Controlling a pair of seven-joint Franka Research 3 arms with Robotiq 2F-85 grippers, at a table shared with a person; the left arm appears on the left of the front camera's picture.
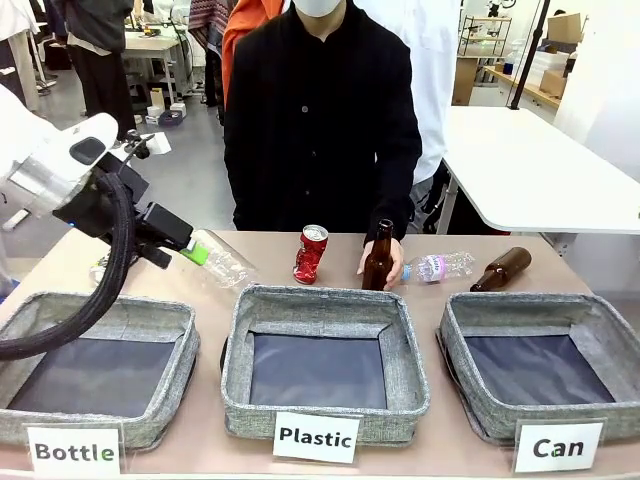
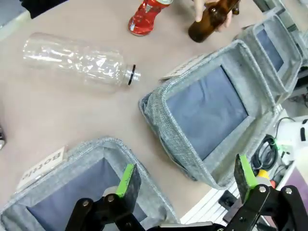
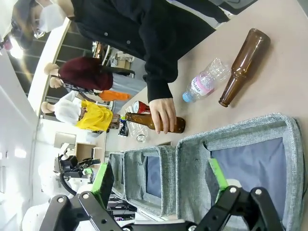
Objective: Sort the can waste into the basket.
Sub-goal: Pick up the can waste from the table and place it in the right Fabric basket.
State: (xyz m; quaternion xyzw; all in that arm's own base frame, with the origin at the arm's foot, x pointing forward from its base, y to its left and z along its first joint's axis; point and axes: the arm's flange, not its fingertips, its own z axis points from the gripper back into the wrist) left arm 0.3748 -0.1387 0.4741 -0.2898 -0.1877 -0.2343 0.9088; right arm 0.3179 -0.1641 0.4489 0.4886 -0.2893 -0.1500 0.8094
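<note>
A crushed red can (image 1: 310, 253) with a silver top stands at the far middle of the table, also seen in the left wrist view (image 2: 144, 17) and the right wrist view (image 3: 139, 107). The black can is at the far left of the table, partly behind my left arm. The grey basket behind the "Can" card (image 1: 460, 340) sits front right with nothing inside (image 3: 288, 139) (image 2: 270, 48). My left gripper (image 2: 185, 166) is open in the air above the gap between the "Bottle" and "Plastic" bins. My right gripper (image 3: 159, 168) is open too, hovering near the Can basket. Neither holds anything.
A person's hand (image 1: 392, 262) holds an upright brown bottle (image 1: 378, 260) next to the red can. A clear plastic bottle (image 1: 220, 258) lies far left, a pink-labelled one (image 1: 437, 267) and a brown bottle (image 1: 500, 268) far right. The Bottle bin (image 1: 100, 310) and Plastic bin (image 1: 320, 300) line the front.
</note>
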